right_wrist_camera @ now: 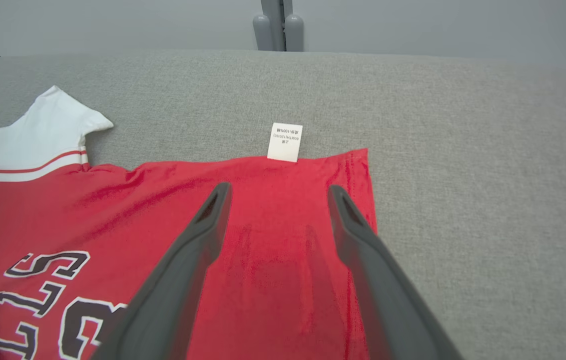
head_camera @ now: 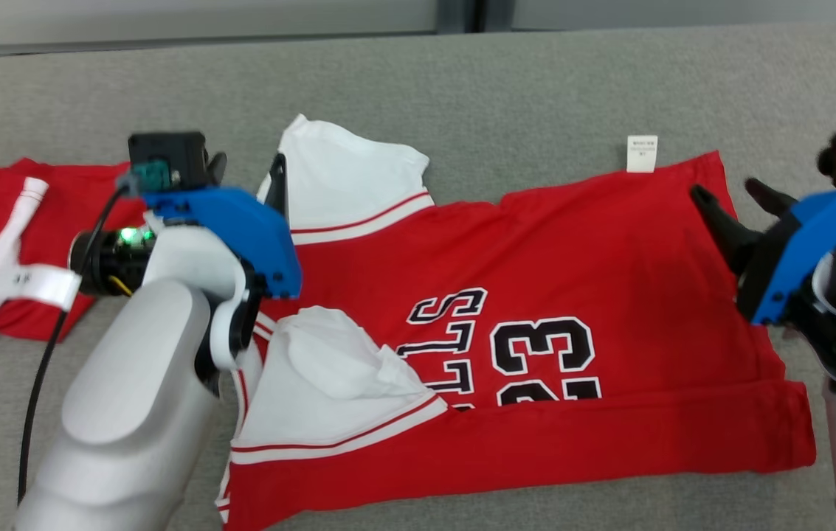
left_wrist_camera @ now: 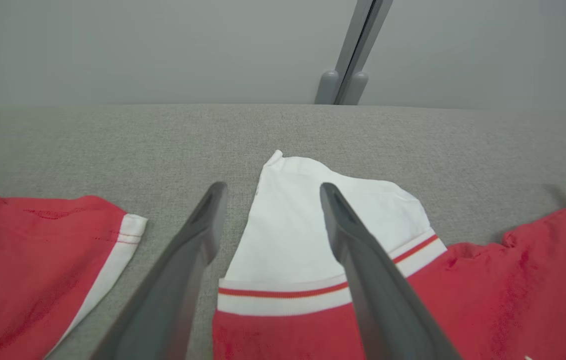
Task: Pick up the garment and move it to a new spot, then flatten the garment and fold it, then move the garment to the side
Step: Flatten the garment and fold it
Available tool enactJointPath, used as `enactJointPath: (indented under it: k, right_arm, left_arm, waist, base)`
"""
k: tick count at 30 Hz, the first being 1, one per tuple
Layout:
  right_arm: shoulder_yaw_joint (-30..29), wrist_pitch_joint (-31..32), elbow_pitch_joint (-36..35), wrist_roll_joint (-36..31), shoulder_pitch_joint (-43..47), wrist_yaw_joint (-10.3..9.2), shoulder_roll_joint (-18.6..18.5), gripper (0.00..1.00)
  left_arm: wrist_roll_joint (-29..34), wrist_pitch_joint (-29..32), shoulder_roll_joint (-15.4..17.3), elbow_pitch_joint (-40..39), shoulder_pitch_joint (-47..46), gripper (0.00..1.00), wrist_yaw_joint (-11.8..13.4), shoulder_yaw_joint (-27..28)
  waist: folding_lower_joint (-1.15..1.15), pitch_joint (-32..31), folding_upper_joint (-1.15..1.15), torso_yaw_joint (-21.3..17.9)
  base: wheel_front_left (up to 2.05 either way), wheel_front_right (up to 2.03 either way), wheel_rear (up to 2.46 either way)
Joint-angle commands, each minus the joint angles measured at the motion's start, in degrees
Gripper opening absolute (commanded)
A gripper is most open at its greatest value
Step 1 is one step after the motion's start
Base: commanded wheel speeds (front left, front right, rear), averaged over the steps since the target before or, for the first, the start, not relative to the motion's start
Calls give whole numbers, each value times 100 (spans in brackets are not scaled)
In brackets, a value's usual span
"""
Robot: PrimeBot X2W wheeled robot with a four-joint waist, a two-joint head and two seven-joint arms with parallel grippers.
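**Red jersey [head_camera: 536,295] spread crosswise, both jaws wide**

It lies on the grey surface [head_camera: 536,88], long axis left to right. The right gripper [right_wrist_camera: 278,189] hangs empty just short of the care label [head_camera: 642,153]. The left gripper [left_wrist_camera: 270,190], also empty, is well left of that label, over the white sleeve [left_wrist_camera: 307,215].

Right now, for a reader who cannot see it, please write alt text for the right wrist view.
A red jersey lies spread on a grey fabric surface, the open right claw over its far corner, holding nothing. A small white label sticks out from the far edge just beyond the claw; a white sleeve lies at the upper left.
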Motion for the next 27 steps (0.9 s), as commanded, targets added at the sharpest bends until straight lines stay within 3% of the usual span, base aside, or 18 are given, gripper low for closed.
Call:
enactJointPath:
  k: [1, 4, 11, 24, 26, 27]
  right_arm:
    - [95, -36, 87, 38, -149, 3, -77, 100]
    - [423, -124, 416, 166, -589, 2, -179, 100]
    - [915, -361, 809, 385, -1254, 3, -310, 100]
    - [1243, -595, 821, 727, -1670, 2, -462, 100]
    - [1243, -606, 848, 745, -1693, 2, -489, 100]
    - [1236, -607, 855, 757, -1709, 2, -507, 100]
  left_arm:
    - [-14, 7, -42, 163, -177, 100, -40, -18]
    - [-29, 87, -127, 793, -688, 100, -184, -44]
    - [41, 76, 36, 1785, -1480, 100, -433, -13]
    - [-308, 183, 202, 2640, -1792, 100, -727, 203]
    - [-400, 279, 221, 2737, -1752, 81, -767, 243]
    - [-433, 332, 237, 2773, -1752, 45, -801, 255]
  waist:
    - [-1, 49, 0, -40]
    - [-1, 230, 0, -173]
    - [-1, 625, 0, -489]
    - [-1, 1151, 0, -786]
    - [-1, 1189, 0, -812]
    - [-1, 1212, 0, -822]
  base:
    - [0, 0, 0]
    - [0, 0, 0]
    - [0, 0, 0]
    - [0, 0, 0]
    - [0, 0, 0]
    - [0, 0, 0]
